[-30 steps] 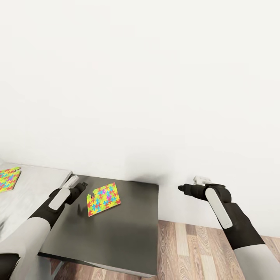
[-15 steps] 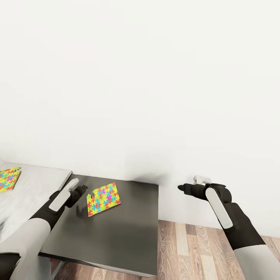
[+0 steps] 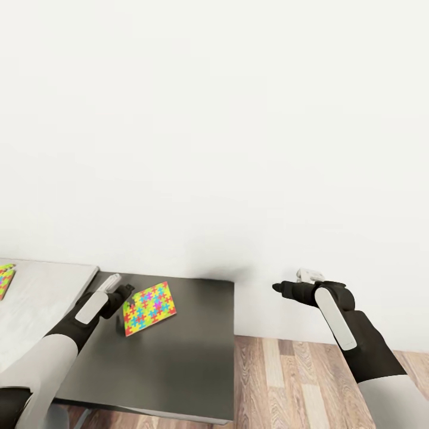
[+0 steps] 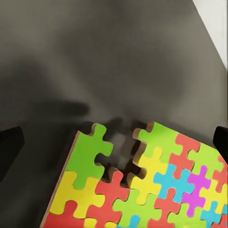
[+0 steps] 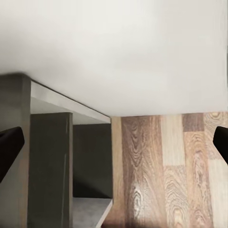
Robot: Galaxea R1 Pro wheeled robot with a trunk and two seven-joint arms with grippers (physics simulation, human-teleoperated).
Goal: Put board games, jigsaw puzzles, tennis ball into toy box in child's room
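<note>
— Where is the puzzle?

— One jigsaw puzzle [image 3: 149,308] lies flat on the dark cabinet [image 3: 179,363] at the lower left of the head view, near the cabinet's back edge. A second puzzle [image 3: 5,279] peeks in at the far left edge, on the pale table [image 3: 42,298].

— And the left gripper [image 3: 124,292]?

— It hovers just beside the near puzzle's left corner, fingers spread wide; the wrist camera shows the puzzle [image 4: 142,185] between them, ungripped.

— The right gripper [image 3: 279,288]?

— Spread too, holding nothing, at the right in front of the white wall [image 3: 238,119], above the wood floor [image 3: 286,381].
</note>
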